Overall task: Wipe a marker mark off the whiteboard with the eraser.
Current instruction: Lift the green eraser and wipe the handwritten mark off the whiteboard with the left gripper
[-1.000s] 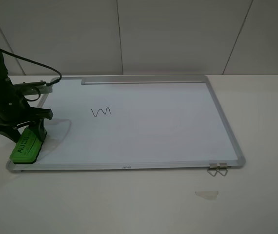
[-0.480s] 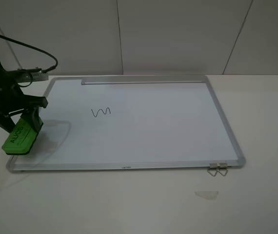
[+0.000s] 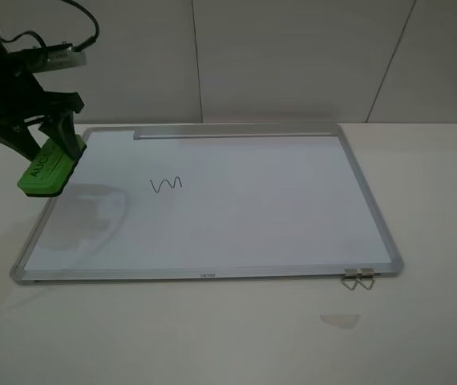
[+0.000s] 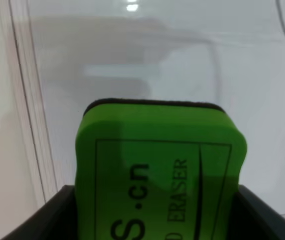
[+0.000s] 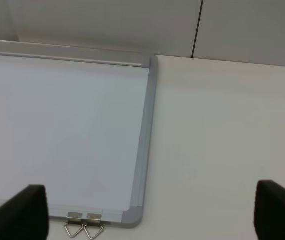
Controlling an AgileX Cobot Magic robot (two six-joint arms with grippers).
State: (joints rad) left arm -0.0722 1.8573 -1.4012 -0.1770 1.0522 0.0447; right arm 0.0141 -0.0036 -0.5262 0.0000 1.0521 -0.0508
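The left end effector (image 3: 50,156) is clenched on the eraser (image 3: 46,170), gripping the green block by its long sides and holding it tilted in the air over the left edge of the whiteboard (image 3: 252,216), which lies flat on the desk (image 3: 421,321). A soft shadow falls on the whiteboard below it. The marker mark (image 3: 166,184) sits on the whiteboard's left half, well apart from the eraser. The right end effector (image 5: 148,212) is released, fingers spread wide, held back from the whiteboard and facing its right end
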